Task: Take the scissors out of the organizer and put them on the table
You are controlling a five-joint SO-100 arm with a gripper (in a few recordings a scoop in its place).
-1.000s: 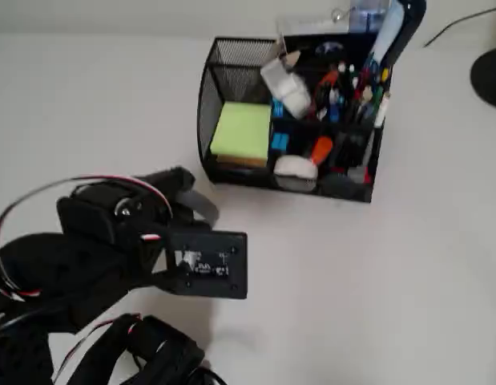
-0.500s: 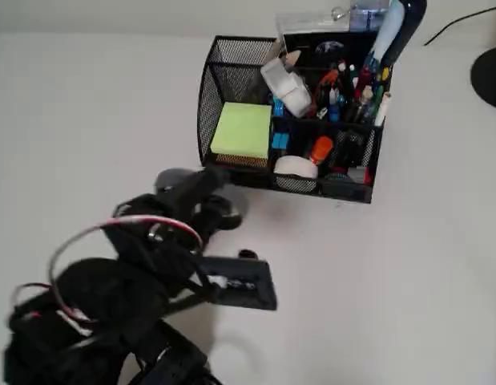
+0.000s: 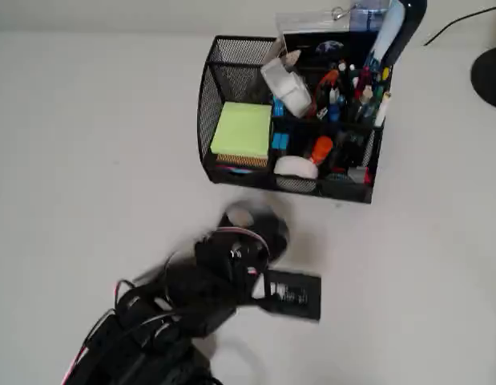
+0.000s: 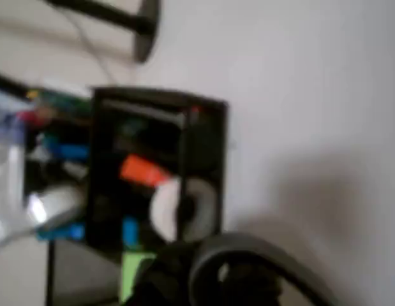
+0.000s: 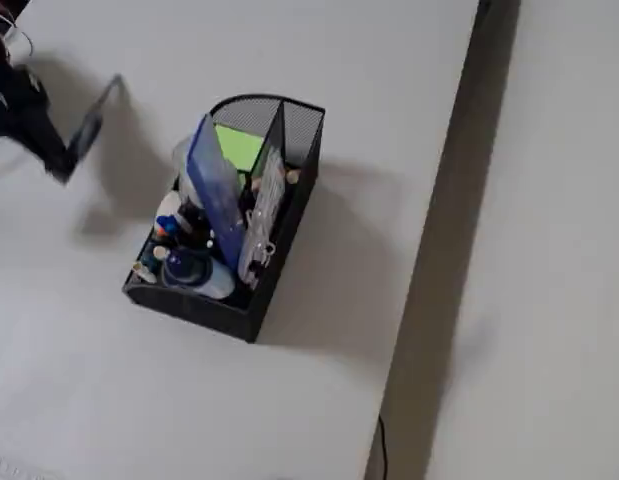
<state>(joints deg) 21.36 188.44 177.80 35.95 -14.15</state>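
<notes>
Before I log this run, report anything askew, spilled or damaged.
Nothing stands out. The organizer stands upright on the table with its contents inside. The scissors, blurred, are out of it, just in front.

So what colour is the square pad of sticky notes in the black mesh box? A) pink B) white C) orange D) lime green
D: in the overhead view the sticky notes lying in the left compartment of the mesh box are lime green, and the fixed view shows the same green.
</notes>
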